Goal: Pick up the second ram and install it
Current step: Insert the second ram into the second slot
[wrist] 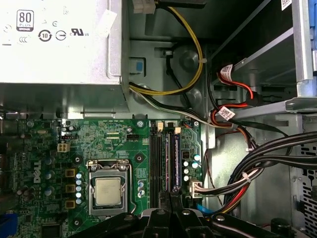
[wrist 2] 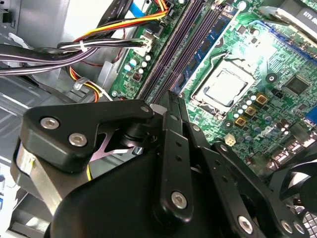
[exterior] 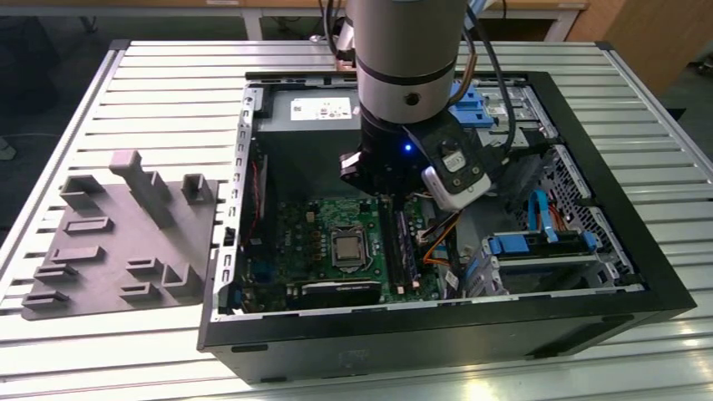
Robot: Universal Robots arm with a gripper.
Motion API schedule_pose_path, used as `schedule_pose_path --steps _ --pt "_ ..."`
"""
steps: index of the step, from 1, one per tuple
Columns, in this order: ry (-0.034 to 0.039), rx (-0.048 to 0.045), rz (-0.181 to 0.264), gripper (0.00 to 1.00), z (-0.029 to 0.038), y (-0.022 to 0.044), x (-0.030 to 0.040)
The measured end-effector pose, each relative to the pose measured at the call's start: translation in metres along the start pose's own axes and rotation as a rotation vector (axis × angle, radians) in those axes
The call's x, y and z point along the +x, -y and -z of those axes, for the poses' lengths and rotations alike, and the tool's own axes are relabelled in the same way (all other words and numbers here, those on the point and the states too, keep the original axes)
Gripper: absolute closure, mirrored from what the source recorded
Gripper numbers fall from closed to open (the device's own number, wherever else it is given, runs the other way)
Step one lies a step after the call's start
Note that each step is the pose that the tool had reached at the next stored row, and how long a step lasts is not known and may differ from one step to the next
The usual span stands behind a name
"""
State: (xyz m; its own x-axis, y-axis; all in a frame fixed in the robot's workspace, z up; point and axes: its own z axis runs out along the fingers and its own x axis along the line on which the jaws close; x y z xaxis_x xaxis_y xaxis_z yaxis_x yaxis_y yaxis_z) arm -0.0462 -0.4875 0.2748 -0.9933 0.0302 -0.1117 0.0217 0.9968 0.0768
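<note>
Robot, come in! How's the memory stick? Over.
Black gripper low over the long black motherboard slots. Thin dark blue-green-edged memory stick standing in a slot. Black cables off to the side.

the silver-grey metal power supply box (wrist: 59, 44) carries black print in the first wrist view: a small boxed badge with a number at one corner and a row of round and lettered certification signs beside it. in the exterior view a pale rectangular sticker (exterior: 317, 109) lies on that box, its print too small to read. the green printed circuit motherboard (wrist: 114, 139) bears a white maker's logo near one edge and fine white lettering by its parts, too small to read. two small white tags (wrist: 224, 113) on the red and black cables carry tiny print that cannot be made out.
</note>
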Motion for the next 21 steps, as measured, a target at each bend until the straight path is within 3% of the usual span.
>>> schedule_pose_path --steps 21 --pt "0.0001 -0.0001 0.000 0.88 -0.0086 0.0007 0.0010"
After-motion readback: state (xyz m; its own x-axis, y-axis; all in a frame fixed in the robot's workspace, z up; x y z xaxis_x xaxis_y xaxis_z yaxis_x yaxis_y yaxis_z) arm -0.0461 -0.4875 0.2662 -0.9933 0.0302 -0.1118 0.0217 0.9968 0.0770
